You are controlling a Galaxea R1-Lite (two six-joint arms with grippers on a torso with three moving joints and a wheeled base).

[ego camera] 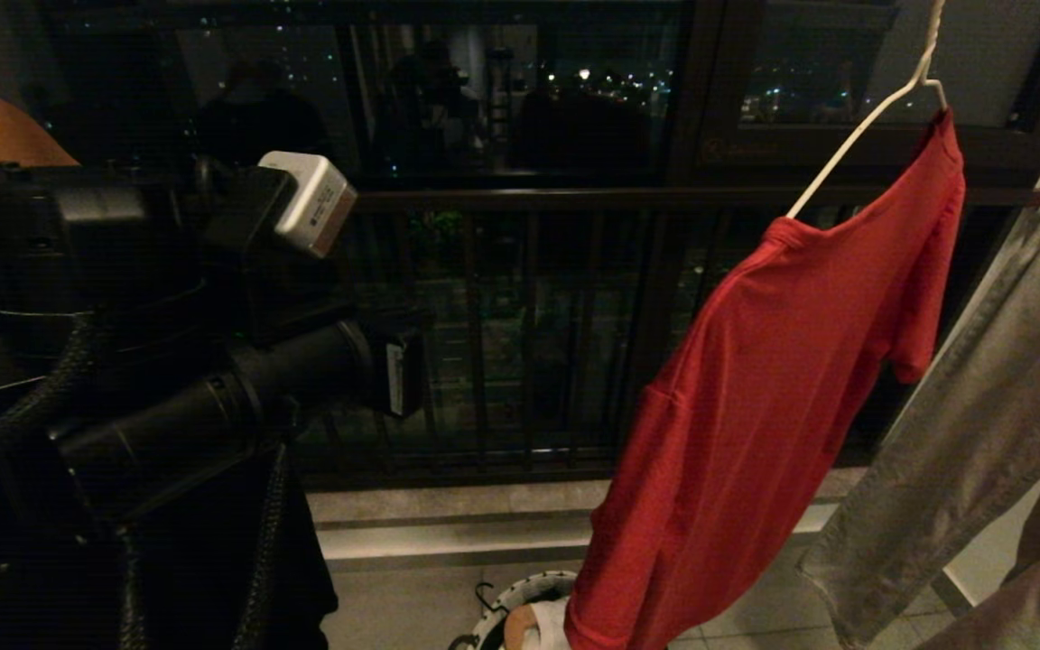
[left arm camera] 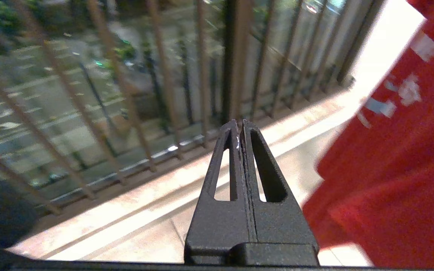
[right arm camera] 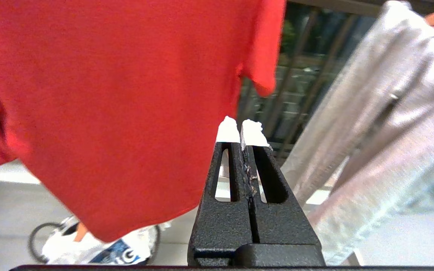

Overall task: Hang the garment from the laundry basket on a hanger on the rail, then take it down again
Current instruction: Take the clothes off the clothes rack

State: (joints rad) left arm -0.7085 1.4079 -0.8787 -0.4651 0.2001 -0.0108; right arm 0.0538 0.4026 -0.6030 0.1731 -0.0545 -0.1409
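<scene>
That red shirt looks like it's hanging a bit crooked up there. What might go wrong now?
The red short-sleeved T-shirt hangs lopsided on the tilted thin cream-white wire hanger, one wire arm bare, so it may slide off. It could land partly outside the small round laundry basket below. Both claws, left and right, are shut and empty; reaching in, they might snag the pale grey garment alongside.
</scene>
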